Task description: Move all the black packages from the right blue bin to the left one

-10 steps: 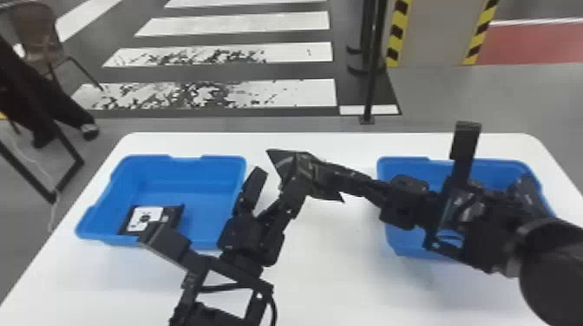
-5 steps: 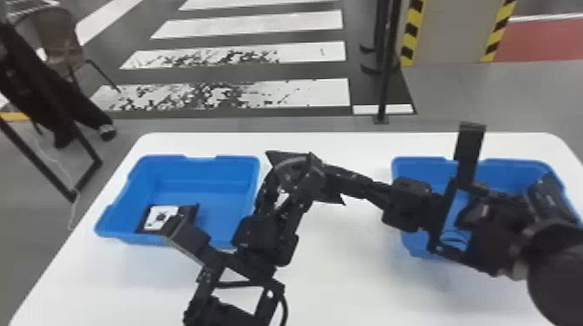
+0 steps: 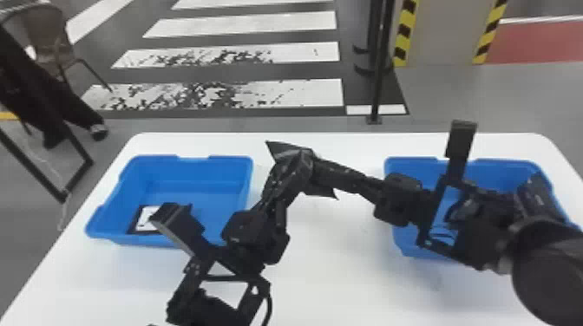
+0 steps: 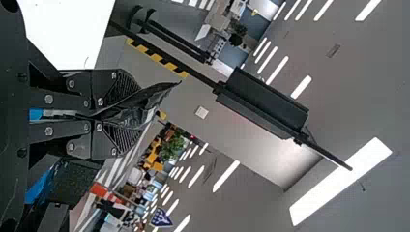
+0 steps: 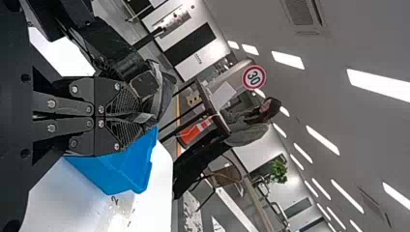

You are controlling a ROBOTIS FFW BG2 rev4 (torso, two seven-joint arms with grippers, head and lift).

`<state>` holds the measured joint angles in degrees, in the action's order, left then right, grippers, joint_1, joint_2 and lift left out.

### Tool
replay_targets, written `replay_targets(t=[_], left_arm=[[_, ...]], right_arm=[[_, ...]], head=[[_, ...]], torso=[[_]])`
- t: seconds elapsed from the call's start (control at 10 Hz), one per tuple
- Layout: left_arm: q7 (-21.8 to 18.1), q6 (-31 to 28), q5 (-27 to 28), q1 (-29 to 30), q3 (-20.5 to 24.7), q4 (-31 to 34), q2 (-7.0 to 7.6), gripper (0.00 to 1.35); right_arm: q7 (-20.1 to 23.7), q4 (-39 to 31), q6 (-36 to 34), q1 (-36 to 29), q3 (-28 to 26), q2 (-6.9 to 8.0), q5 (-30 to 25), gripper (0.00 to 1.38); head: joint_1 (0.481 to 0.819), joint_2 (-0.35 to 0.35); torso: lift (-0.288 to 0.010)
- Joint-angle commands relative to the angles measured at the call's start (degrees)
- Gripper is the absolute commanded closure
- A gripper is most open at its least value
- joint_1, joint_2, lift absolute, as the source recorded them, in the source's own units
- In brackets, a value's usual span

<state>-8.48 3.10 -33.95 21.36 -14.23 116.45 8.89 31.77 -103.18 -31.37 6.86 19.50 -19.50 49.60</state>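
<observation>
package with a white label (image 3: 145, 219) lies at seven o'clock in the left blue bin (image 3: 204, 173); the right arm (image 3: 481, 234) covers much of the right blue bin (image 3: 405, 169). between the bins, the raised black package (image 3: 282, 150) sits at the fingertips of both grippers, the left gripper (image 3: 298, 164) at its seven o'clock side, the right gripper (image 3: 324, 169) towards four, each pair of fingers closed on it.

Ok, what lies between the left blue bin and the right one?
In the head view, the left gripper and right gripper meet there at a black package, above the white table.
</observation>
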Motion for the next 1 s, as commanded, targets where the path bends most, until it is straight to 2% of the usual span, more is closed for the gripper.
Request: replay_targets(t=[0.0, 0.1, 0.2, 0.3, 0.4, 0.5, 0.6, 0.7, 0.8, 0.9], left_arm=[[0.3, 2.0, 0.0, 0.0, 0.7, 0.1, -0.19, 1.21], [0.9, 2.8, 1.8, -0.3, 3.0, -0.6, -0.81, 1.21], [2.1, 4.9, 4.4, -1.3, 6.0, -3.9, -1.51, 1.21], [3.7, 7.5, 8.5, -3.1, 9.5, -8.7, -2.39, 1.21], [5.3, 9.3, 17.3, -5.8, 15.1, -14.1, -3.53, 1.21], [6.7, 10.3, 25.9, -8.6, 19.9, -19.8, -3.88, 1.21], [8.7, 11.5, 32.7, -10.0, 22.9, -22.7, -3.88, 1.21], [11.6, 11.8, 34.9, -10.3, 23.4, -23.4, -3.71, 1.2], [12.2, 10.7, 30.3, -10.3, 22.6, -23.6, -3.44, 0.81], [9.6, 12.4, 27.5, -10.1, 22.2, -22.9, -3.36, 0.23]], right_arm=[[0.0, 1.6, 0.7, -0.2, 0.0, -0.01, 1.5, 1.08], [0.0, 1.9, 1.1, -0.2, 0.0, -0.01, 0.8, 0.85], [0.2, 2.1, 2.1, -0.5, -0.4, -0.1, 0.7, 0.43], [0.3, 2.4, 2.4, -0.9, -1.0, -0.1, 0.7, 0.17], [0.3, 2.6, 2.5, -1.1, -1.2, -0.1, 0.6, 0.08], [0.3, 2.8, 2.5, -1.1, -1.2, -0.1, 0.4, 0.11], [0.2, 2.7, 1.6, -1.1, -2.0, -0.1, -0.6, 0.11], [0.2, 2.1, 0.9, -1.7, -4.2, -0.01, -3.2, 0.11], [0.2, 1.2, -0.1, -1.9, -6.5, -0.01, -7.0, 0.1], [-0.6, -3.3, -2.7, -3.3, -10.1, -0.01, -15.7, 0.09]], head=[[0.695, 0.13], [0.695, 0.14], [0.695, 0.145], [0.695, 0.172], [0.695, 0.211], [0.695, 0.259], [0.695, 0.288], [0.695, 0.331], [0.695, 0.35], [0.695, 0.338]], torso=[[-0.169], [-0.169], [-0.169], [-0.169], [-0.169], [-0.169], [-0.169], [-0.169], [-0.169], [-0.169]])
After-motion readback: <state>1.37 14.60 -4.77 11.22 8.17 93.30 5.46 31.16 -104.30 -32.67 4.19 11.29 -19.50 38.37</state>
